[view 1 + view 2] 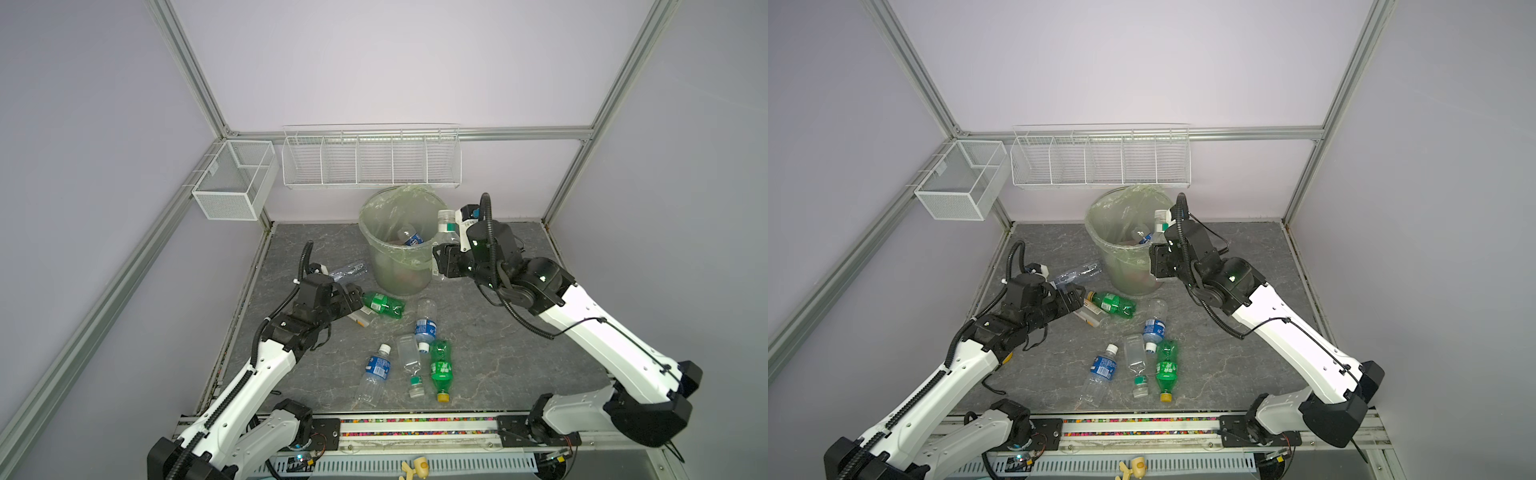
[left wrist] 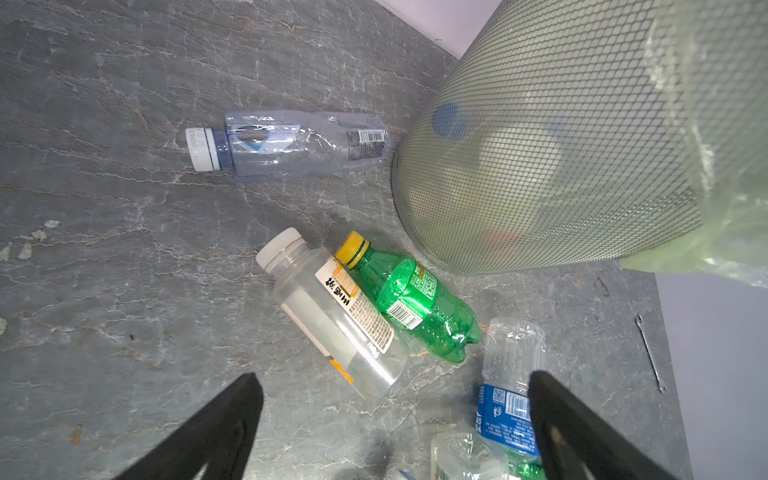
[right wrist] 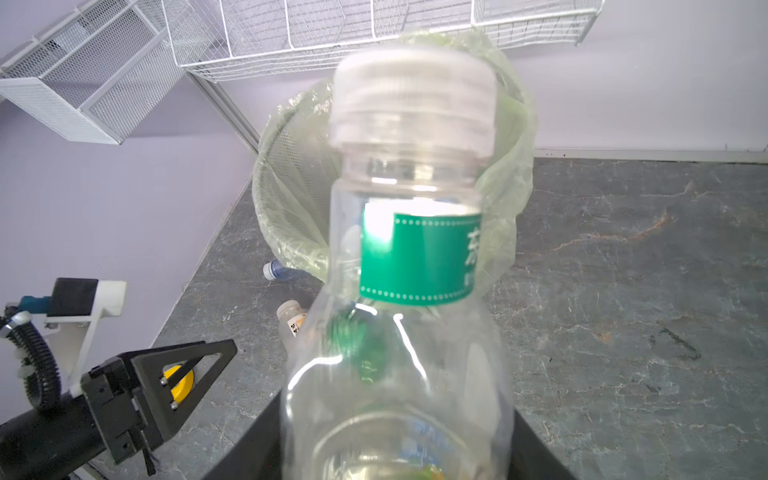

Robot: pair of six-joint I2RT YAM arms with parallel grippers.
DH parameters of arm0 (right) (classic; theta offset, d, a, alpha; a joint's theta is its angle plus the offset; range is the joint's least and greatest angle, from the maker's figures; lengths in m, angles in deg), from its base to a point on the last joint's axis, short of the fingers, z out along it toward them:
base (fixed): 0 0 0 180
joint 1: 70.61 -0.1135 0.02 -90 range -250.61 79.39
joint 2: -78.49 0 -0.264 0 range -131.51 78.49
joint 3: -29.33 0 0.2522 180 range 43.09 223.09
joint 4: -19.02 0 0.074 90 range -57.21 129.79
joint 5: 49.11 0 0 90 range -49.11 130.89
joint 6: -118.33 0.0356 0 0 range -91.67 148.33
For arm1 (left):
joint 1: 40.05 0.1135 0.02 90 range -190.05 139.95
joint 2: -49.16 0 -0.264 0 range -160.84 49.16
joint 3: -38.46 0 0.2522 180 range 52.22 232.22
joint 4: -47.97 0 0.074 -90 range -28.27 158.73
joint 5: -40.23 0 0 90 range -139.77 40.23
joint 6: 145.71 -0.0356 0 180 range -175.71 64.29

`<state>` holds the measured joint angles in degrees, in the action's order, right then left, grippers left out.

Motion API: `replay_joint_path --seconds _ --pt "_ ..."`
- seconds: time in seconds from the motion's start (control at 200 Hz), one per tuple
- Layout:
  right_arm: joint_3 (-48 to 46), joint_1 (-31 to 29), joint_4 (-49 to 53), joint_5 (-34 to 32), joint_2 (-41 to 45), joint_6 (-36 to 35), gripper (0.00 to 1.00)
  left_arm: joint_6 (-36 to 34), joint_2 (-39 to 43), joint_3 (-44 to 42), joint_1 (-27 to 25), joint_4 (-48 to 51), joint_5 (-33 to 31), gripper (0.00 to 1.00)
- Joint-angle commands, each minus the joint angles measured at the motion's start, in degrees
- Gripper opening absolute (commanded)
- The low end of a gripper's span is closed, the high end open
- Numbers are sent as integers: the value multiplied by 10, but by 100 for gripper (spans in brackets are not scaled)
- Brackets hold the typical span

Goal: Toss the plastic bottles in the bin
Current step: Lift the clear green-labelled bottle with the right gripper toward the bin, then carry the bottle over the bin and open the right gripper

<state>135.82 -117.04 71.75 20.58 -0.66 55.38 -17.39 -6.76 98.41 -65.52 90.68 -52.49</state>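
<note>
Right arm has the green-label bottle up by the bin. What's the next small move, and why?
Probably shift the right gripper a little further over the bin before opening. It is shut on the green-label bottle, upright at the bin's rim in both top views, not clearly above the opening; released here, it might land outside.

You have the bin [image 1: 386,270] upright near the far edge of the tabletop [image 1: 519,332], pale green and bag-lined, with a blue-labelled bottle [image 1: 410,236] lying inside. A clear green-banded bottle [image 1: 446,230] is held upright just beside its rim. A crushed clear bottle [image 1: 349,270] and a green bottle [image 1: 384,304] lie flat near the bin. Four more bottles [image 1: 409,361] lie clustered nearer the near edge.
</note>
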Motion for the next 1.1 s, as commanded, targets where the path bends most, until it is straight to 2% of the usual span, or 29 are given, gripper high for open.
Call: replay_joint_path --seconds 0.0,0.39,0.82,0.95,1.095 --pt "30 4 -25 -7 -10 -32 60 -10 4 4 4 -8 -3 99" --pt "91 6 -52 -7 -43 -61 60 8 26 -1 8 -11 10 99" --pt "-51 4 -101 -22 32 -31 60 -1 37 0 10 -6 -3 99" --pt "-11 5 -98 -22 -3 -43 60 -2 30 -1 9 -8 -4 99" --pt "104 20 -84 -25 -108 -68 61 -2 19 -4 9 -23 -3 99"
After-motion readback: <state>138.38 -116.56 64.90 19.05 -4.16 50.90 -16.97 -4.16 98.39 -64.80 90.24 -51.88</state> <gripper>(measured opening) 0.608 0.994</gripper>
